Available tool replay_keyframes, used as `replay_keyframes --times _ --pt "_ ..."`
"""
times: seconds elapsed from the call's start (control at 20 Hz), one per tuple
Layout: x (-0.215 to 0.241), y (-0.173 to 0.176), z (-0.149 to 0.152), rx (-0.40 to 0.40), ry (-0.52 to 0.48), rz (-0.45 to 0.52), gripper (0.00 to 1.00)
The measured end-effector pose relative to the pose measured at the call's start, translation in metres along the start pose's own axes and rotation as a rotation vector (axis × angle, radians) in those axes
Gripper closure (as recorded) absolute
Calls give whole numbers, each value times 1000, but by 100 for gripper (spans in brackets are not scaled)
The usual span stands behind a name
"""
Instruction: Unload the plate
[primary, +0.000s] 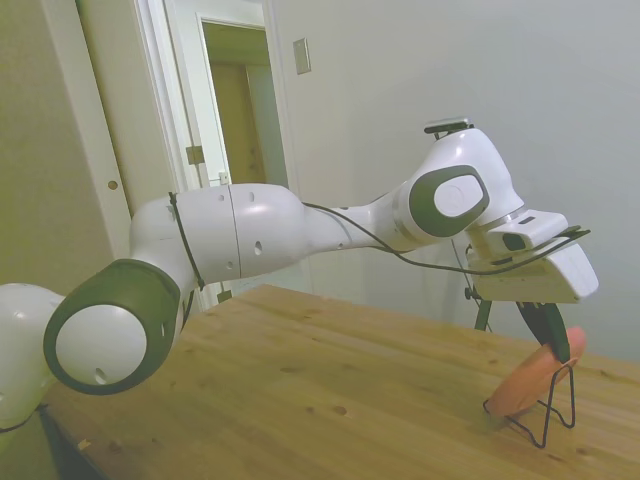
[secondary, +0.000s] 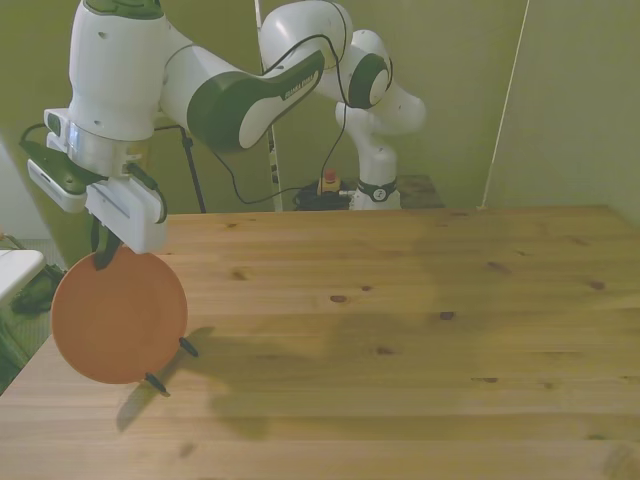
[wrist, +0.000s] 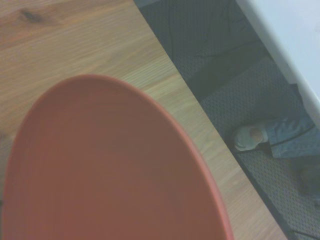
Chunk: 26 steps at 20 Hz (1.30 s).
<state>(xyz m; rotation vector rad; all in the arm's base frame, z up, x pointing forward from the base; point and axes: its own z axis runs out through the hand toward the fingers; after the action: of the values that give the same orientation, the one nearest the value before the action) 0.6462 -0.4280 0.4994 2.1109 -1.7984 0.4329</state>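
The salmon-orange plate (primary: 522, 387) (secondary: 120, 318) stands on edge, tilted back in a thin black wire stand (primary: 562, 402) (secondary: 186, 347) near the table corner at the front view's left. My gripper (primary: 553, 338) (secondary: 103, 254) reaches down onto the plate's top rim, and its dark fingers look shut on that rim. From the wrist view, the plate's (wrist: 110, 170) curved face fills the lower left of the picture. The plate's lower edge sits between the stand's wires.
The wooden table (secondary: 400, 300) stretches wide toward the front view's right. The table edge (wrist: 200, 125) runs close beside the plate, with dark floor and a shoe (wrist: 250, 137) below it. A doorway (primary: 235, 110) stands behind the arm.
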Motion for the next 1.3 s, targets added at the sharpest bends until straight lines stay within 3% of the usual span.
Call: replay_keyframes --times 0.25,0.5,0.7,0.85,1.0,1.3 --pt "4 0 -15 20 18 4 100" --pt "11 7 -72 79 30 6 100" --pt "-7 14 -139 217 -76 -39 100" --pt "-35 19 -162 285 -200 -77 100" --pt "-68 17 -140 310 -348 -124 100" --pt "-129 37 -33 306 -657 -248 100"
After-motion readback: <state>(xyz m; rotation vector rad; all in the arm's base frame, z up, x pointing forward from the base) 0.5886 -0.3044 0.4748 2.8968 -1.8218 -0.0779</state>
